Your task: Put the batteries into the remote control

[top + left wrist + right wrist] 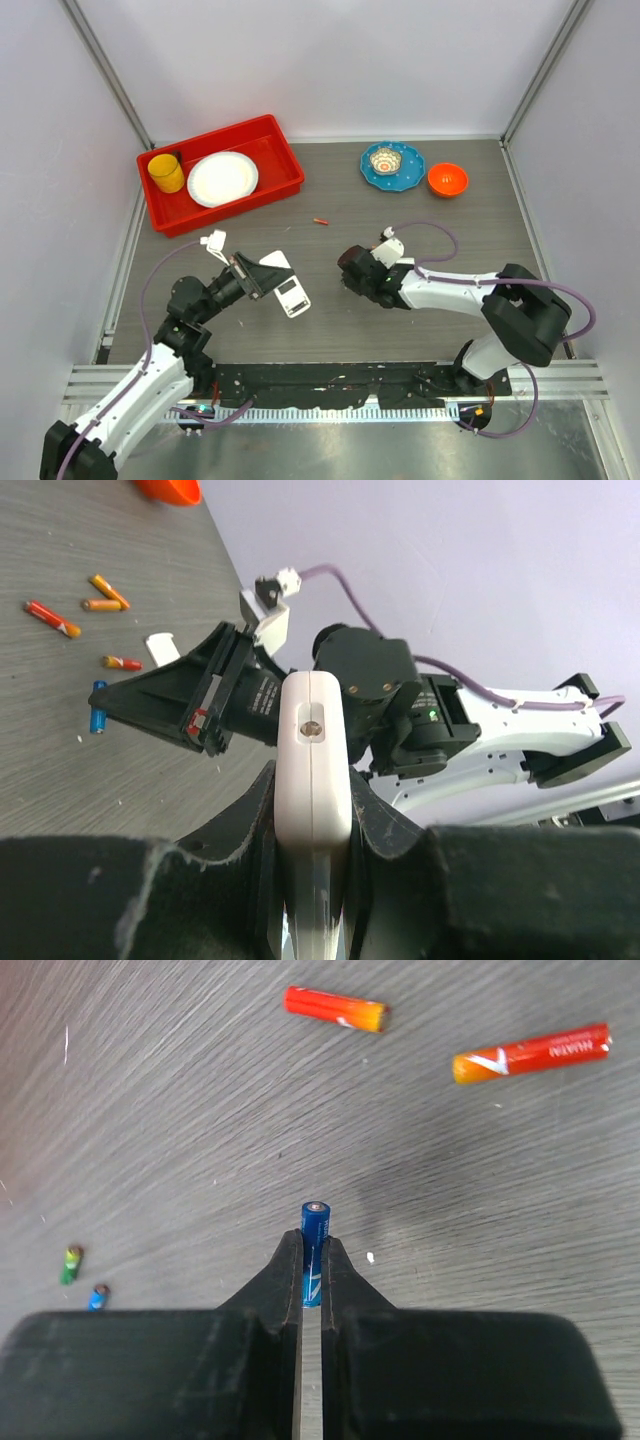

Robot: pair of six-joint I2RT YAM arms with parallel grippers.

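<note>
Left wrist view: over the tabletop (100, 780), your left pincer (314, 802) clamps the remote control (313, 750). Your right pincer (313, 1258) pinches one blue battery (315, 1222); orange batteries (335, 1008) lie loose toward 12 o'clock. Nothing looks loaded yet.

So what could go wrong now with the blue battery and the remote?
The right gripper pinches the blue battery only at its fingertips, so it might twist or slip out. The left gripper clamps the remote control by its broad faces; a hard push from the battery could tip it or shove it loose.
</note>
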